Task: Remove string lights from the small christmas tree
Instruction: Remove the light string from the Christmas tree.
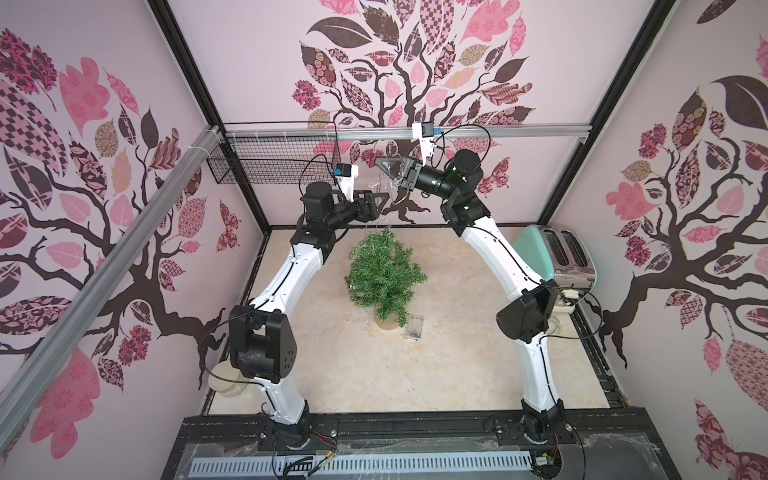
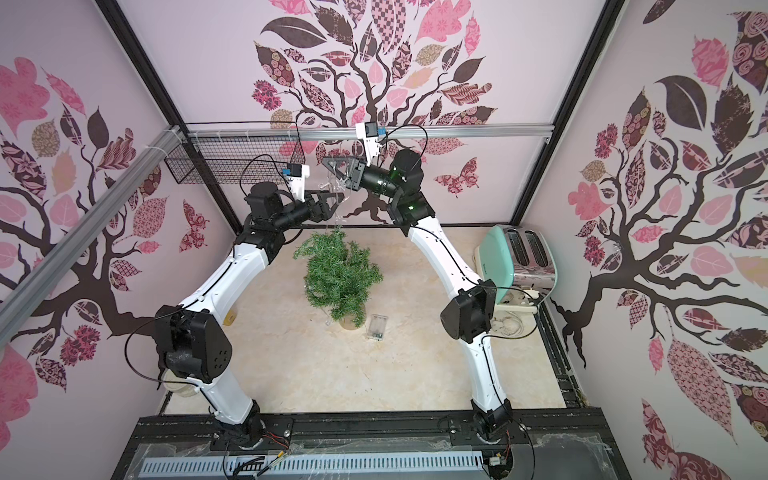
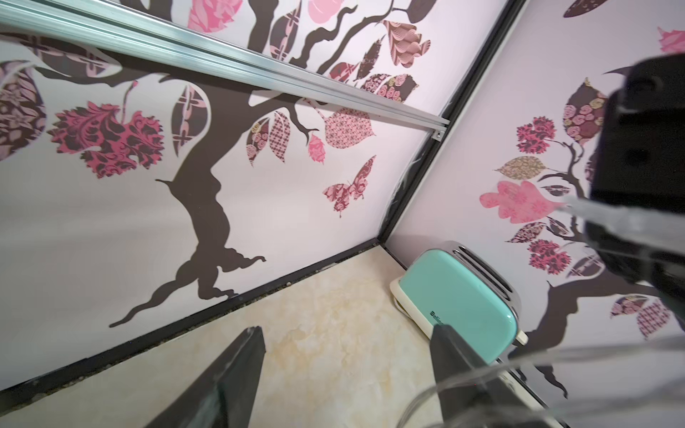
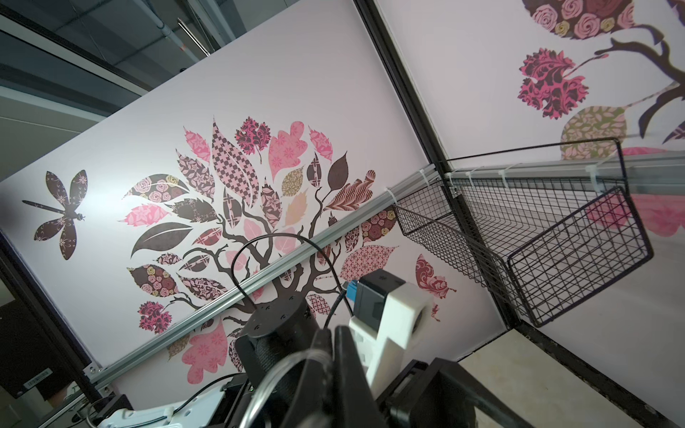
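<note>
The small christmas tree [image 1: 384, 276] [image 2: 338, 272], green on a tan base, stands mid-table. The string lights [image 1: 392, 185] [image 2: 338, 187] rise as a thin clear strand from the treetop to both grippers, high near the back wall. Their clear battery box [image 1: 413, 328] [image 2: 377, 328] lies on the table beside the base. My right gripper [image 1: 388, 164] [image 4: 331, 333] is shut on the string lights, and a loop of wire [image 4: 293, 365] comes out from its jaws. Just below it, my left gripper [image 1: 376, 203] [image 3: 348, 341] is open. A strand [image 3: 556, 355] crosses one of its fingers [image 3: 448, 348].
A mint toaster [image 1: 552, 257] [image 3: 456, 296] stands at the table's back right. A black wire basket [image 1: 270, 162] [image 4: 556, 237] hangs from the aluminium rail [image 1: 498, 133] at the back left. A round pale dish [image 1: 226, 380] sits by the left arm's base.
</note>
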Motion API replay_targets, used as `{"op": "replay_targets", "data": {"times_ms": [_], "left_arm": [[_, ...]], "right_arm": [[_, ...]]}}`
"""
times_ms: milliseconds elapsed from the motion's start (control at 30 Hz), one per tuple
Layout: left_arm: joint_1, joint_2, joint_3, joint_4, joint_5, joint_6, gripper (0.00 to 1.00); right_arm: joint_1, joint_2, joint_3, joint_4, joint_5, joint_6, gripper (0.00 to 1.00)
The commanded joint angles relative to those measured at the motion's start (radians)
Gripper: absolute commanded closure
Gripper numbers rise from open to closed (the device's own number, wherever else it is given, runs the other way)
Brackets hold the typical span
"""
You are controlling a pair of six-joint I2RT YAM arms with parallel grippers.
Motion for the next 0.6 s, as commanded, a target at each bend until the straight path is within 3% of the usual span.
{"op": "replay_targets", "data": {"times_ms": [0, 333, 467, 567], "left_arm": [[0.016, 0.046, 0.086, -0.051, -0.057, 0.034, 0.25], [0.050, 0.155, 0.238, -0.098, -0.104, 0.029, 0.31], [0.073, 0.167, 0.239, -0.083, -0.123, 0.007, 0.37], [0.093, 0.160, 0.219, -0.063, -0.126, -0.013, 0.49]], "right_arm": [[0.005, -0.072, -0.032, 0.106, -0.025, 0.030, 1.00], [0.007, -0.174, -0.238, 0.256, -0.050, 0.081, 1.00], [0.007, -0.213, -0.322, 0.292, -0.052, 0.081, 1.00], [0.005, -0.225, -0.357, 0.300, -0.061, 0.079, 1.00]]}}
